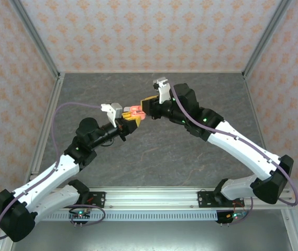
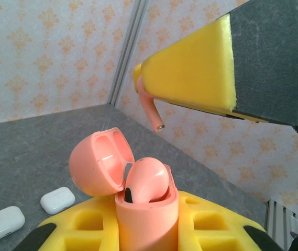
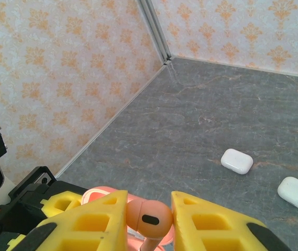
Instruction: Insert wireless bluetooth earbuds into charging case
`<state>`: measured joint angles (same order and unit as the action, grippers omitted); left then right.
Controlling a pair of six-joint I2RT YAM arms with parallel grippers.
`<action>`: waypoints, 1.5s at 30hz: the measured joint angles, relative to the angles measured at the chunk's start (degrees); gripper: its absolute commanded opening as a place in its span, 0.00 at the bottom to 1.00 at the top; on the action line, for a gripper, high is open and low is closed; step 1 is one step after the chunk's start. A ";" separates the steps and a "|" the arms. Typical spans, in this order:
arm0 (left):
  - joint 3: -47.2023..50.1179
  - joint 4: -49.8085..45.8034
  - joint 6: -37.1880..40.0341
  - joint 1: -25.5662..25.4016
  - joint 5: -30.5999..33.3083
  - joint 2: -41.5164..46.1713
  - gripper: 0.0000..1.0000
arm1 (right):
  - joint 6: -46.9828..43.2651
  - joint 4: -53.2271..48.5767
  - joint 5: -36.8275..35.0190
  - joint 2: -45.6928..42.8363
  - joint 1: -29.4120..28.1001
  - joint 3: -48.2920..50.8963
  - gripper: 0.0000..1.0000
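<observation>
In the left wrist view my left gripper (image 2: 147,235) is shut on a salmon-pink charging case (image 2: 144,217), held upright above the table. Its lid (image 2: 97,163) is flipped open and one pink earbud (image 2: 149,180) sits in it. My right gripper (image 3: 149,209) is shut on a second pink earbud (image 3: 150,219), pinched by the head between the yellow pads. That earbud's stem (image 2: 151,112) hangs down a little above and behind the open case. From above, the right gripper (image 1: 146,107) and the left gripper (image 1: 130,119) meet at the case (image 1: 134,111) over the middle of the table.
Two closed white cases (image 3: 236,160) (image 3: 297,193) lie on the grey table beyond the grippers; the same two white cases (image 2: 57,200) (image 2: 2,223) show at the lower left of the left wrist view. Patterned walls with metal posts enclose the table.
</observation>
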<state>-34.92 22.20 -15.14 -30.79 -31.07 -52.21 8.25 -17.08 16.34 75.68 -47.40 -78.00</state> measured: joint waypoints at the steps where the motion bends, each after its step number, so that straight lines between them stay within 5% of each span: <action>1: -0.04 0.00 0.00 0.00 0.00 -0.11 0.00 | 0.00 -0.02 0.02 0.11 -0.09 0.09 0.25; 26: -0.61 0.31 -0.02 -0.37 1.55 -0.83 0.00 | 0.02 0.00 1.18 0.35 -0.35 2.89 0.26; 37: -0.61 0.35 -0.02 -0.37 1.97 -0.83 0.00 | 0.31 -0.70 2.38 0.35 -0.35 2.91 0.34; 45: -0.61 0.37 -0.02 -0.37 1.97 -0.83 0.00 | 1.68 -0.87 2.29 0.35 -0.35 2.89 0.50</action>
<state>-35.53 22.57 -15.16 -31.16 -29.10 -53.04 9.93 -17.96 18.63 76.03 -47.75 -75.11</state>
